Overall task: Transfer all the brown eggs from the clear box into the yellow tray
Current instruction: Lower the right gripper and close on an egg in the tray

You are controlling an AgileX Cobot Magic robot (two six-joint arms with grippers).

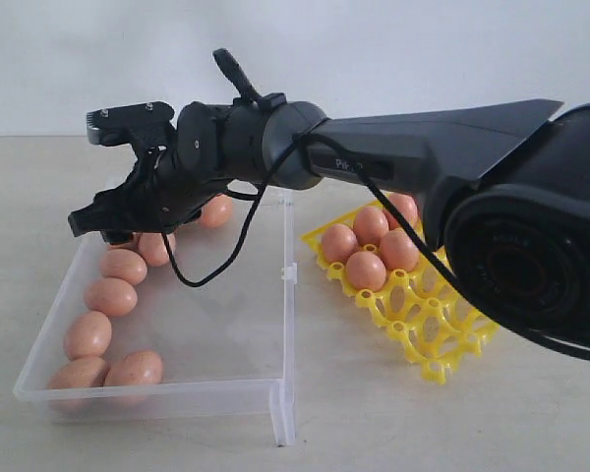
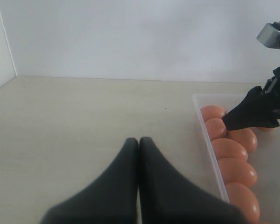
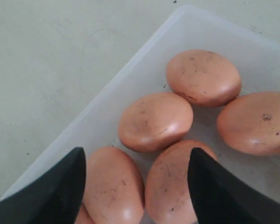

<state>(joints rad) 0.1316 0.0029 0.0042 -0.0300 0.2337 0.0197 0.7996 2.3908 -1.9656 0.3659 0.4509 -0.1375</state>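
Observation:
Several brown eggs (image 1: 111, 295) lie along the left wall of the clear box (image 1: 287, 324); more brown eggs (image 1: 366, 268) sit in the yellow tray (image 1: 442, 339) to its right. My right gripper (image 1: 98, 228) reaches across to the box's far left corner and hovers open just above the eggs. In the right wrist view its open gripper (image 3: 136, 154) straddles two eggs (image 3: 113, 186) lying side by side, with nothing held. My left gripper (image 2: 139, 140) is shut and empty over bare table, left of the box. The row of eggs (image 2: 228, 149) shows beside it.
The box's right wall and a raised flange (image 1: 283, 413) stand between box and tray. The right arm's black cable (image 1: 216, 256) hangs over the box. A white wall closes the back.

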